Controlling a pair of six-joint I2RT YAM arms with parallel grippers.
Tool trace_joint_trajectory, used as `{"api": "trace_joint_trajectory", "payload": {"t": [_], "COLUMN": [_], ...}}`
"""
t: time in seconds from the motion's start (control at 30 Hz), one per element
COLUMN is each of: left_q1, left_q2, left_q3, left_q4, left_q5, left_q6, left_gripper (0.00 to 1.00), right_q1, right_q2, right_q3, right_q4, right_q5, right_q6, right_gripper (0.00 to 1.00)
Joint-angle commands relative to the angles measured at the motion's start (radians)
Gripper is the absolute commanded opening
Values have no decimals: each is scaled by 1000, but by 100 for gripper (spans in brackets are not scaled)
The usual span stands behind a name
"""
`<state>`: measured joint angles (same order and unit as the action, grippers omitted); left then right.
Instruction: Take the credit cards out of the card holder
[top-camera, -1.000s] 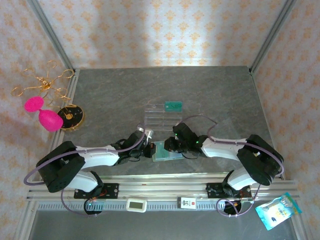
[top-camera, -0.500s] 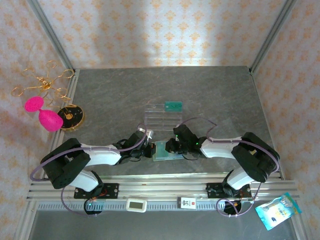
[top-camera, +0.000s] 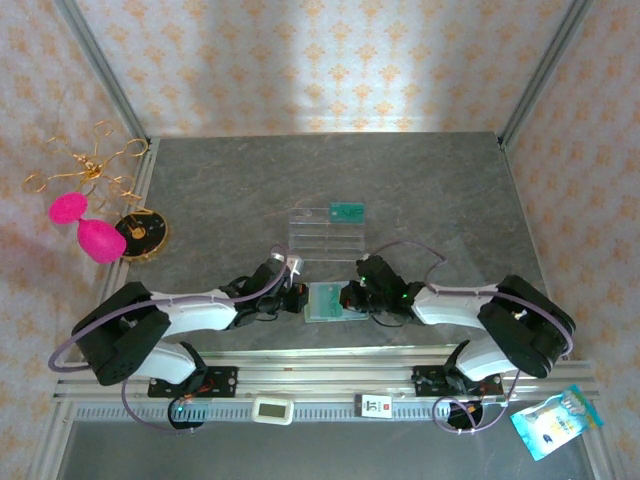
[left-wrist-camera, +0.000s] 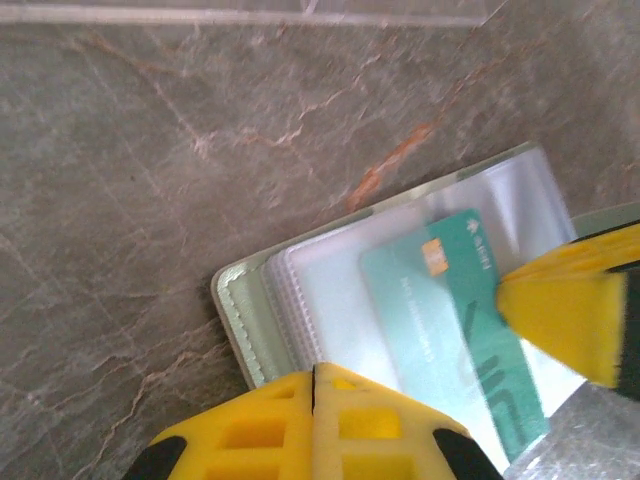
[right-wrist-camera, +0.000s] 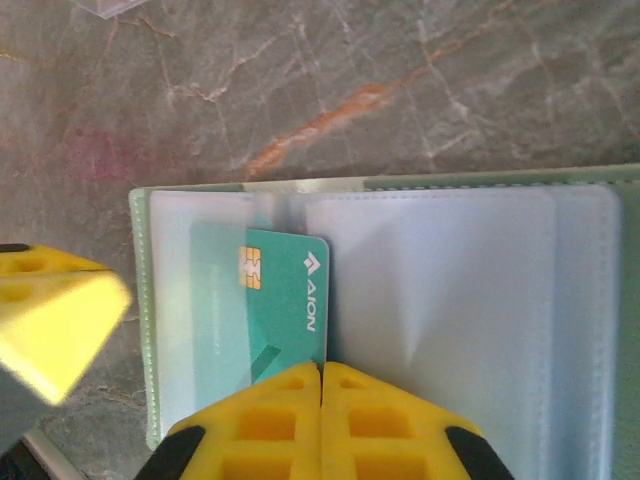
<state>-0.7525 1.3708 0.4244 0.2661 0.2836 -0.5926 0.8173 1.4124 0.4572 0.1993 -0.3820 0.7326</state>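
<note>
While card holder (right-wrist-camera: 450, 290) lies open, left fingers (left-wrist-camera: 260, 430) closed at its edge; right fingers (right-wrist-camera: 270, 420) closed, touching teal credit card (right-wrist-camera: 275, 300)

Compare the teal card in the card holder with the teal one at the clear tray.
The holder card sits partly tucked into the open card holder; the tray card lies bare at the clear tray. The holder card has the shut right gripper at its edge; the tray card has no gripper near. Both are teal.
</note>
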Motion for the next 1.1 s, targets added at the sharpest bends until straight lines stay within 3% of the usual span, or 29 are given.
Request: {"api": "trace_joint_trajectory", "payload": {"t": [0.0,0.3,0.47,0.63,0.8,0.87,0.93,1.07], "left_q1": [-18,-70,-70,-70,-70,-71,-69,-66], "left_q2": [-34,133,176,182,178,173,161,152], "left_q3": [25,70,92,74,60,57,56,54], "left_q4": [15,91,35,25,18,15,12,23], "left_q5": [16,63,54,58,59,54,47,46], "left_q6": [12,-20,0,-1,-4,-4,-6,-7], "left_gripper": [0,0,0,0,0,0,0,0], "right_q1": [-1,-1,-1,-1,-10,-18,-30,-60], "right_q2": [0,12,21,53,58,41,2,-122], "right_q3": [-11,-7,-21,-20,-28,-34,-38,-65], "right_q4": [2,27,64,101,123,110,66,-10], "right_q5": [19,-6,-36,-72,-83,-66,-34,24], "right_q6": [7,-11,-8,-6,8,11,8,-5], "right_gripper": [0,1,17,20,16,9,1,0]}}
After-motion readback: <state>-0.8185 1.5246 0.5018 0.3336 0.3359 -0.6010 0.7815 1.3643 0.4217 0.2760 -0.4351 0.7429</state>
